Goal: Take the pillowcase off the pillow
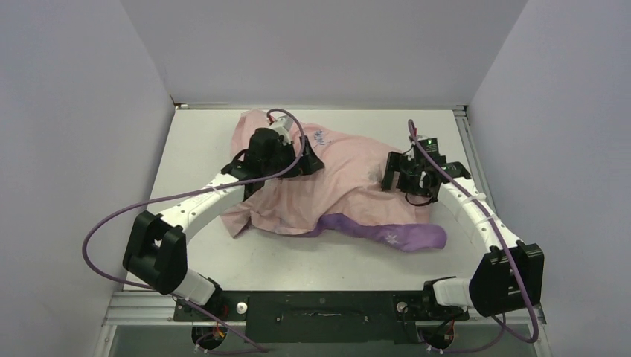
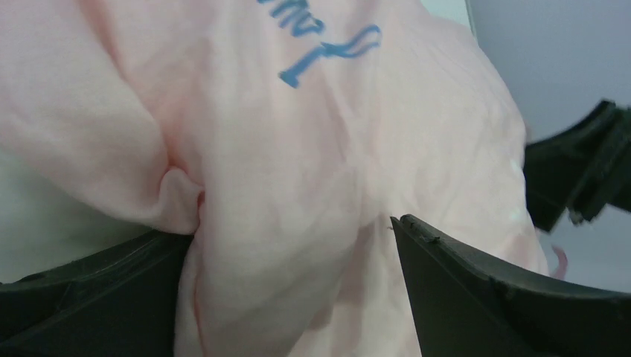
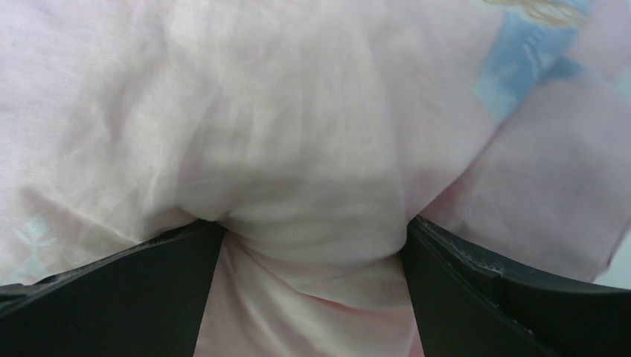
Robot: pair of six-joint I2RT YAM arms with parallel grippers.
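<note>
The pillowcase [image 1: 350, 186] lies heaped at mid-table, mostly showing its pale pink inside, with a purple snowflake part [image 1: 398, 236] at the front right. The pillow is hidden under the cloth; only its bulk shows. My left gripper [image 1: 311, 161] sits on the heap's back left, its jaws open round a thick pink fold [image 2: 283, 245]. My right gripper [image 1: 392, 180] is on the heap's right side, its jaws open round a plump bulge of pink cloth [image 3: 312, 230]. Blue lettering [image 2: 327, 44] shows on the cloth in the left wrist view.
The white tabletop [image 1: 201, 141] is walled in by grey panels at the left, back and right. The arm bases stand on a black rail [image 1: 320, 309] at the near edge. Purple cables loop beside both arms.
</note>
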